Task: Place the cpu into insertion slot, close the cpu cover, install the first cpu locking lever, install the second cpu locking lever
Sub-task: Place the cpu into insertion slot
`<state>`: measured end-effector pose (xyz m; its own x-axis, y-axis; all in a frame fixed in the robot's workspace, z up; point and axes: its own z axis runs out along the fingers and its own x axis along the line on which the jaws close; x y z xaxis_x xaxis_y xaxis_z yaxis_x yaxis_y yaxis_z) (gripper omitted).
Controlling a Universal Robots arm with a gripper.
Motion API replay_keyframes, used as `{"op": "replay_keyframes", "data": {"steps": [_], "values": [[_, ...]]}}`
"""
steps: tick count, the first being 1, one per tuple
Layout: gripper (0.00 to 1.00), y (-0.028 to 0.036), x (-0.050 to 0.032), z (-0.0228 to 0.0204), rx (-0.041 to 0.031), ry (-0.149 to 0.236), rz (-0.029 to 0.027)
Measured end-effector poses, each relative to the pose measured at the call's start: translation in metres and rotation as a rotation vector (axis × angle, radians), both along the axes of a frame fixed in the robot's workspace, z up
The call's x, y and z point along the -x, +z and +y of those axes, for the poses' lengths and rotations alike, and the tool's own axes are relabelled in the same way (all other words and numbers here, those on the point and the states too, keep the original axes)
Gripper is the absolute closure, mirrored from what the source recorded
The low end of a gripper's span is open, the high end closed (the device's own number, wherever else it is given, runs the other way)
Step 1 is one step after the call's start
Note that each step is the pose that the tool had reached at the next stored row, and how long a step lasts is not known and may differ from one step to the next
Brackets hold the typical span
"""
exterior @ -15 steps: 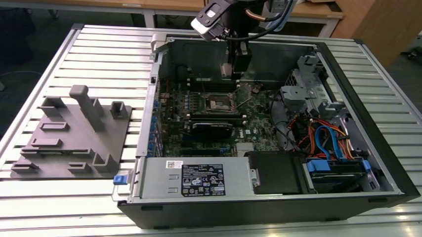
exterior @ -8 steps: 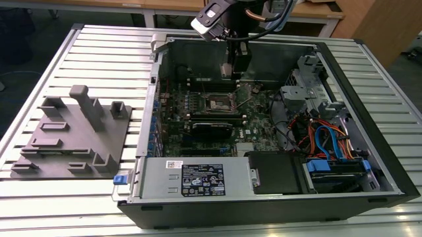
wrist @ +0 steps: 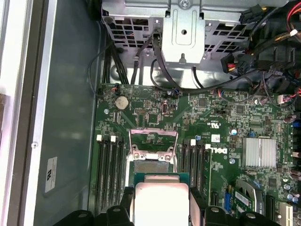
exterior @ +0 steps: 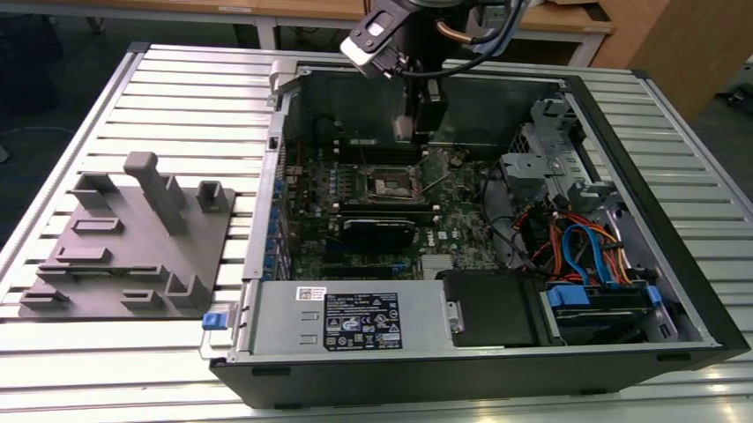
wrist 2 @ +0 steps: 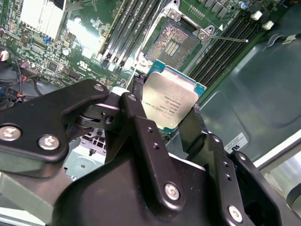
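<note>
Arm (exterior: 442, 22) hangs near the insertion slot (wrist 2: 173, 41), jaws clamping the cpu (wrist 2: 170, 101).

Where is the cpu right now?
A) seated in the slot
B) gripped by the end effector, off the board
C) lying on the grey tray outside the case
B: in the second wrist view the cpu is clamped in the end effector, and the slot beyond it lies bare.
</note>
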<state>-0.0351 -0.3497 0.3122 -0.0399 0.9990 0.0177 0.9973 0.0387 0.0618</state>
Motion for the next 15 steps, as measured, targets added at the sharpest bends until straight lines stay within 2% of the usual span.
{"op": "replay_keyframes", "data": {"steps": [6,15], "values": [[0.46,-0.0074,0.0008,0.0,0.0001,0.0,0.0],[0.46,-0.0081,0.0008,0.0,0.0001,0.0,0.0001]]}}
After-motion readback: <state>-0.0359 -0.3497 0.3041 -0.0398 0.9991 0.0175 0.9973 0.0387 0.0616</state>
